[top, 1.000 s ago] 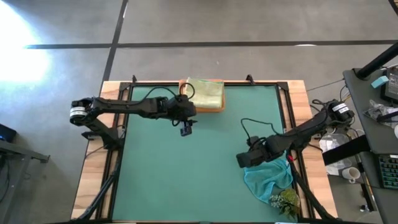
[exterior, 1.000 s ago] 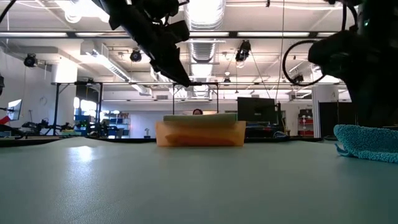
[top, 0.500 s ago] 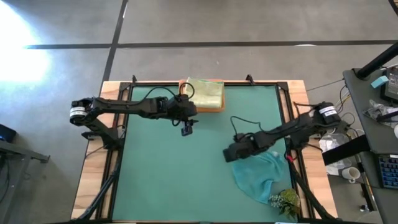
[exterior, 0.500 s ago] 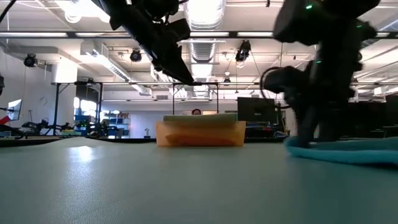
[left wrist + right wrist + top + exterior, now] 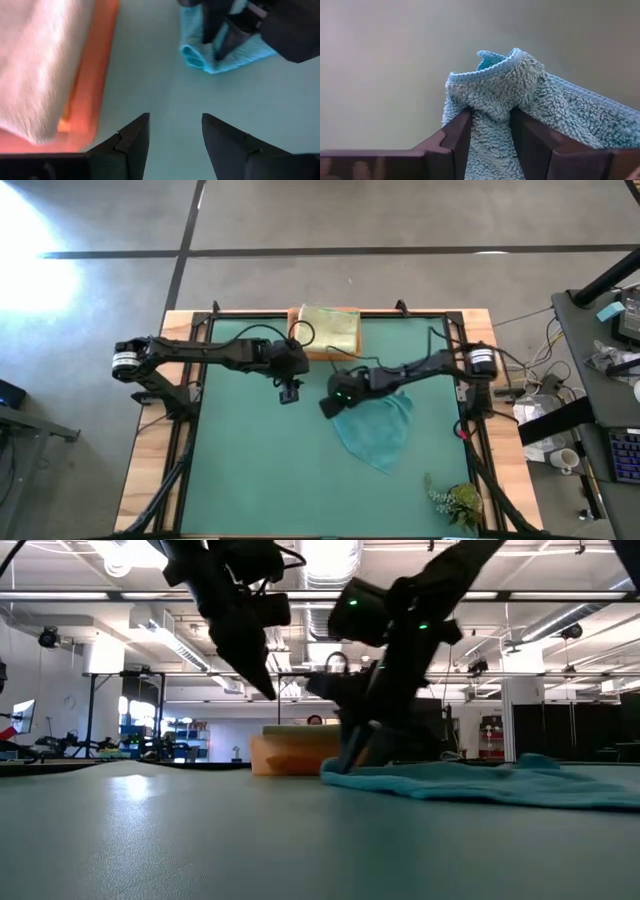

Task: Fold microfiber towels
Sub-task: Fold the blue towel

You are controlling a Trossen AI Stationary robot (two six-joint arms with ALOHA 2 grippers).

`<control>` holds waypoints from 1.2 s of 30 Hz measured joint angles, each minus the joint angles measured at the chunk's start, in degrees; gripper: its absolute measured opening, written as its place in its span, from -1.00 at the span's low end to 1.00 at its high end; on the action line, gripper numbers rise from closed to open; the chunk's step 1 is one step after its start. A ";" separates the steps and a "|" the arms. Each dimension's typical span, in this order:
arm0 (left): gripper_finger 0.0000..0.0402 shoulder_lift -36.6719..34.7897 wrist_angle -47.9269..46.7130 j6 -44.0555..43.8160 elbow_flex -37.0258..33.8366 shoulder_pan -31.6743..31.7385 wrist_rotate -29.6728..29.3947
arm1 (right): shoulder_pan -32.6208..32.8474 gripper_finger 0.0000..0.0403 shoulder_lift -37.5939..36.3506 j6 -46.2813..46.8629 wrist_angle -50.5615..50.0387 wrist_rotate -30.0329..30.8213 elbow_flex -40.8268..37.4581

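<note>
Teal towel [image 5: 378, 428] lies rumpled, one corner pinched in the right hand [image 5: 333, 402]; left hand [image 5: 289, 392] partly open.

A: Both arms matte black, silver motor caps at the shoulders, looped black cables along the links.
B: Confirmed. Right arm shows green LEDs; the fingers are dark, angular, stepped wedges.

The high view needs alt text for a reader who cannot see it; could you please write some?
Seen from above, the right gripper pinches a corner of a teal towel spread on the green mat. The left gripper hovers open nearby, beside an orange tray of folded towels.
</note>
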 joint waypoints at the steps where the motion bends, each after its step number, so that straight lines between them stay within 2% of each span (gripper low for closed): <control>1: -0.18 -0.02 -1.29 0.00 0.00 0.00 0.00 | -0.56 -0.34 1.00 -1.73 -0.20 -0.13 1.76; 6: -0.18 -0.02 -6.15 0.01 -0.01 0.00 -1.45 | -2.40 -0.34 3.37 -9.86 -1.08 -1.52 9.49; 10: -0.18 -0.04 -8.24 -0.02 0.00 0.00 -2.29 | -2.44 -0.34 2.00 -14.65 -6.95 -1.58 12.97; 18: -0.18 -0.59 -8.71 -0.02 -0.44 -0.02 -3.03 | -0.51 -0.34 -5.85 -16.51 -18.05 0.27 12.36; 25: -0.18 -0.61 -7.15 0.00 -1.13 -1.03 -3.04 | 7.78 -0.34 -13.15 -18.83 -26.75 2.74 9.79; 29: -0.18 -0.61 -3.21 -0.02 -2.66 -1.73 -3.02 | 14.06 -0.34 -17.20 -19.27 -26.29 3.18 5.36; 36: -0.18 -0.61 -2.31 -0.04 -3.65 -2.97 -2.91 | 23.42 -0.34 -21.74 -16.99 -25.35 3.31 -2.88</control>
